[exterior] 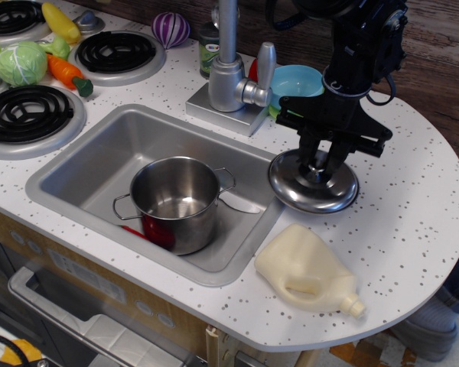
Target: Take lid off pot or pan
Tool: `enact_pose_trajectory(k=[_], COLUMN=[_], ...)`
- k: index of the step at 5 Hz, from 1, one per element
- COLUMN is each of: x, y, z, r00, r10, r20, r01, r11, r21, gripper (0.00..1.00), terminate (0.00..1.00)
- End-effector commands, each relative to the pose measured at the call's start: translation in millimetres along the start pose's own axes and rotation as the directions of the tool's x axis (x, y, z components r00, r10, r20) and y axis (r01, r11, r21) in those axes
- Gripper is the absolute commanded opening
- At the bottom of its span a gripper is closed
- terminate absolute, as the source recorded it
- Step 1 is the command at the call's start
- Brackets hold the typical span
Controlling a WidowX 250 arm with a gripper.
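Observation:
The shiny steel pot point(176, 202) stands open in the sink point(84, 164), its two wire loop handles showing. The round domed lid point(312, 191) is off the pot. It is low over or resting on the white speckled counter just right of the sink; I cannot tell which. My black gripper point(322, 164) comes straight down onto the lid's centre, with its fingers closed around the small knob. The knob itself is mostly hidden between the fingers.
A cream plastic jug point(306, 271) lies on the counter just in front of the lid. A blue bowl point(297, 82) on a green plate point(325, 115) and the faucet point(228, 69) stand behind. Burners and toy vegetables point(21, 63) are far left. A red object point(157, 232) lies beside the pot.

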State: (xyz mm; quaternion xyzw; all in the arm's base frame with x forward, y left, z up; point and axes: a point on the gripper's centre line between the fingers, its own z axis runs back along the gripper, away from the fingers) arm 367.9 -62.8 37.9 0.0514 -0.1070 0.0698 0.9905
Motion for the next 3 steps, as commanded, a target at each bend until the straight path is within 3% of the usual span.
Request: enact_pose_trajectory(k=[1, 2, 3], x=[6.9, 6.9, 6.9], y=[-2.0, -2.0, -2.0], z=[11.9, 11.9, 11.9], r00=[0.996, 0.996, 0.996], r10=[0.059, 0.059, 0.059], r20=[0.069, 0.069, 0.069], r01=[-0.056, -0.056, -0.056], r11=[0.998, 0.998, 0.998], r21=[-0.036, -0.036, -0.036], gripper=[1.00, 1.00, 1.00], terminate=[0.00, 0.00, 1.00])
